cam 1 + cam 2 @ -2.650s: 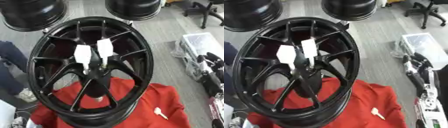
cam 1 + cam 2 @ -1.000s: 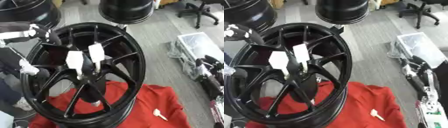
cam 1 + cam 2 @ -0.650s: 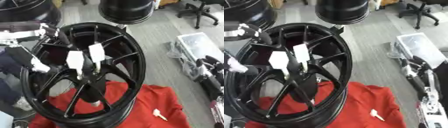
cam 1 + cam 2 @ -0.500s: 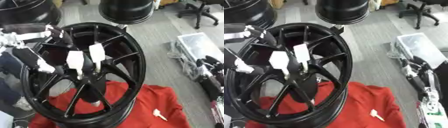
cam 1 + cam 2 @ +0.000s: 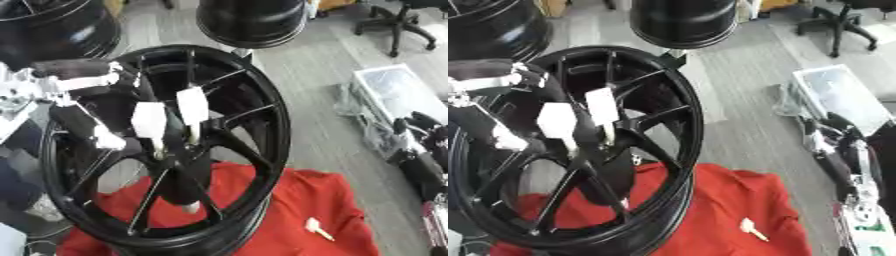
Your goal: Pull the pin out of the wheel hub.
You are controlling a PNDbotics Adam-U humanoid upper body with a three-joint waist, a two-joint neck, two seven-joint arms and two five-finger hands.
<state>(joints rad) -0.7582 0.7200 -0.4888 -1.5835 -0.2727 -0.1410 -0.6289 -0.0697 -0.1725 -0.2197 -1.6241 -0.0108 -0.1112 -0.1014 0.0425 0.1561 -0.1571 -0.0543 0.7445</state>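
Note:
A black wheel hub (image 5: 262, 125) stands tilted on a red cloth (image 5: 297, 200). Two pins with white tags stick out of its centre, one on the left (image 5: 149, 120) and one on the right (image 5: 192, 105). My left hand (image 5: 66, 97) comes in from the left over the spokes. Its fingers are spread and hold nothing, and one white fingertip (image 5: 107, 141) lies just left of the left tag. A small white pin (image 5: 315, 229) lies loose on the cloth. My right hand (image 5: 833, 145) rests low at the right edge.
Two more black wheels stand at the back, one at the centre (image 5: 254, 20) and one at the left (image 5: 52, 30). A clear plastic box (image 5: 398, 95) sits on the grey floor to the right. An office chair (image 5: 402, 20) is at the far right.
My left hand has come in from the left and moved across the spokes towards the tagged pins. The tagged pins have stayed in the hub.

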